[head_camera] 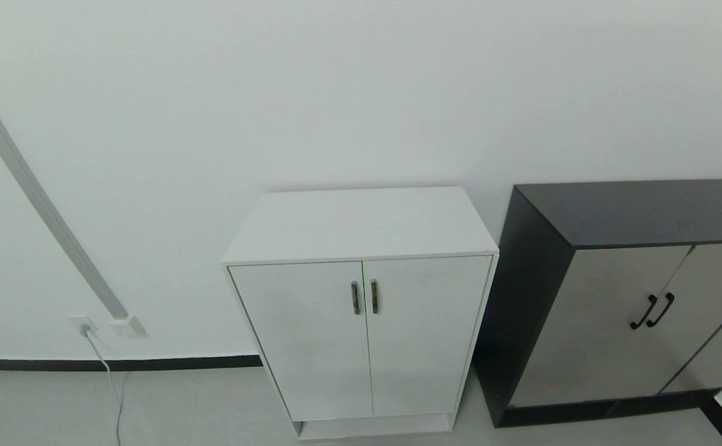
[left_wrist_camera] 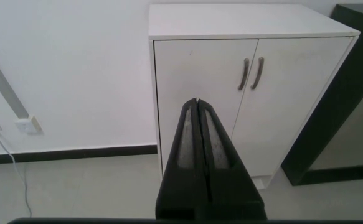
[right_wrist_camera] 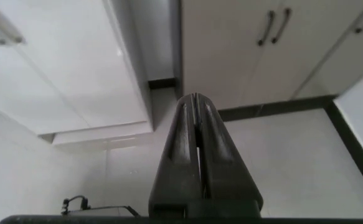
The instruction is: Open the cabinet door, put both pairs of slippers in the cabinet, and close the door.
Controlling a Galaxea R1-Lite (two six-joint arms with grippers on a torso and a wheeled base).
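Cabinet [head_camera: 361, 334], white and two-doored, stands at the lower centre of the head view, its back against the white wall [head_camera: 361, 93] and its foot on the grey floor [head_camera: 38, 409]. Both doors are shut: the left door [head_camera: 302, 341] and the right door [head_camera: 422, 334] meet at a thin seam. Two dark upright handles [head_camera: 355, 297] sit side by side across that seam, near the doors' upper edge.

Just beside it, at the right of the frame, stands a dark cabinet [head_camera: 540, 297] with pale doors and black handles [head_camera: 652, 311] (these doors are shut too). At the lower left a wall socket [head_camera: 82, 325] carries a plug, and a grey cable [head_camera: 110, 384] hangs from it down to the floor. A pale trunking strip [head_camera: 32, 186] slants down the wall from the upper left edge to a small box beside the socket. A black skirting band [head_camera: 113, 363] runs along the foot of the wall up to the white cabinet.

The left pincer [left_wrist_camera: 197, 102] has its two dark fingers pressed together with nothing between them. It hangs in the air before the white cabinet, apart from it, with its tips toward the left door. The right pincer [right_wrist_camera: 195, 98] is likewise closed tight on nothing. It is held before the lower parts of the two cabinets, above the floor, and touches neither.
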